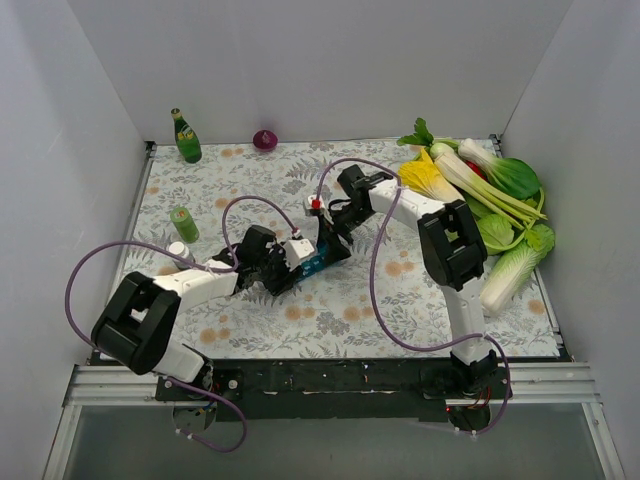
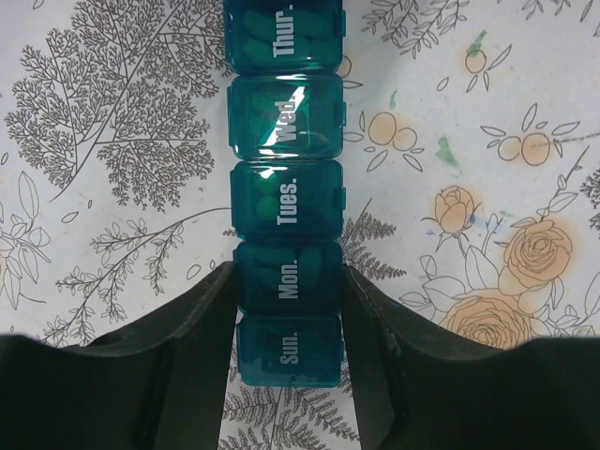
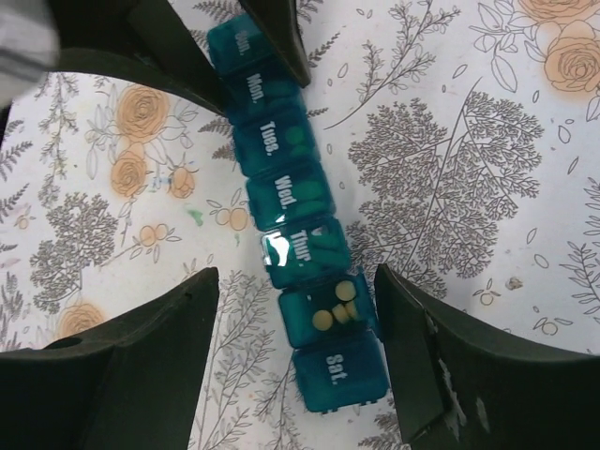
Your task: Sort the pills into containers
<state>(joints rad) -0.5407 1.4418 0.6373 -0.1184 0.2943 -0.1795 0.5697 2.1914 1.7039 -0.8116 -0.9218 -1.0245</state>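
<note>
my left gripper point(image 2: 289, 281) pinches the pill box point(image 2: 286, 131) by its stiff side walls. it looks light and slick, so it may skid. my right gripper point(image 3: 295, 277) hangs released over it.

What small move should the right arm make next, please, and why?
Probably close the Friday compartment: it looks open, with pale pills showing inside. The right gripper hangs open astride it, and the left gripper clamps the organiser strip at Monday, which should steady it.
</note>
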